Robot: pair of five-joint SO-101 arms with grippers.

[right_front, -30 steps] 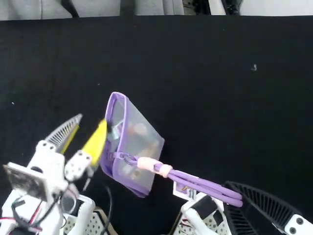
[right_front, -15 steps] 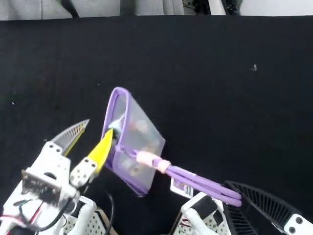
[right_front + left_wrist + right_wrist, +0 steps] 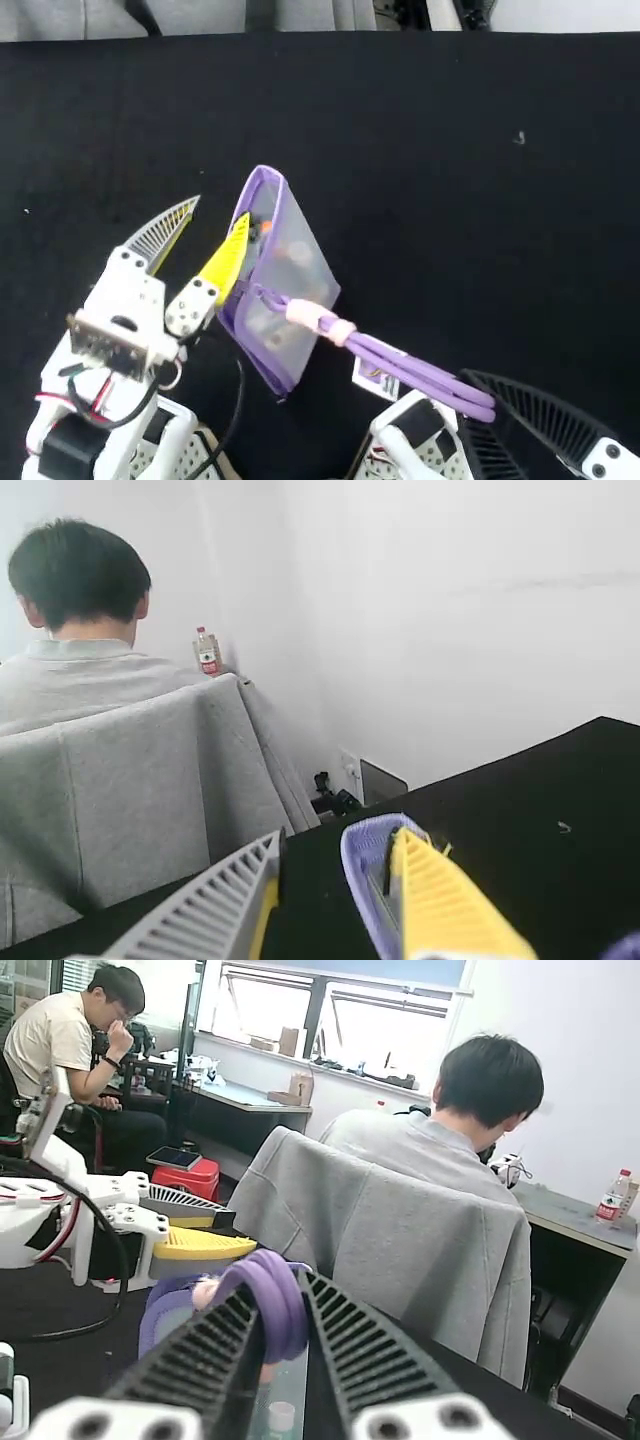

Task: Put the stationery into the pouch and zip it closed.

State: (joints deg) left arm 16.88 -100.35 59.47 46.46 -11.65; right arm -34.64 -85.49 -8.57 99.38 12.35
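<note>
The pouch [image 3: 290, 275] lies near the robot's edge of the bench [image 3: 450, 150], left of the middle. Stationery [image 3: 288, 262] shows dimly through its clear side, so the loading looks done and the step in hand is most likely the zipping. The right tool [image 3: 282, 1295] is clamped on the purple strap [image 3: 400, 370], which runs from the pouch toward the near right corner with a pink bead [image 3: 315, 322] close to the pouch. The left tool [image 3: 218, 208] stands apart: its yellow finger [image 3: 228, 258] lies along the pouch's purple rim and its white finger [image 3: 160, 232] is out over bare bench, so nothing is gripped there yet. To do this well, the left tool should probably close on the rim end and hold it down. The right tool can then draw the strap in line with the zip, not upward, so the pouch neither lifts nor swings. Whether the strap is joined to the slider cannot be told. Against the earlier frames, the left arm has pushed farther onto the bench, and the pouch has slid and turned with it, its far corner now nearer the middle. The strap's gripped end sits where it was.
</note>
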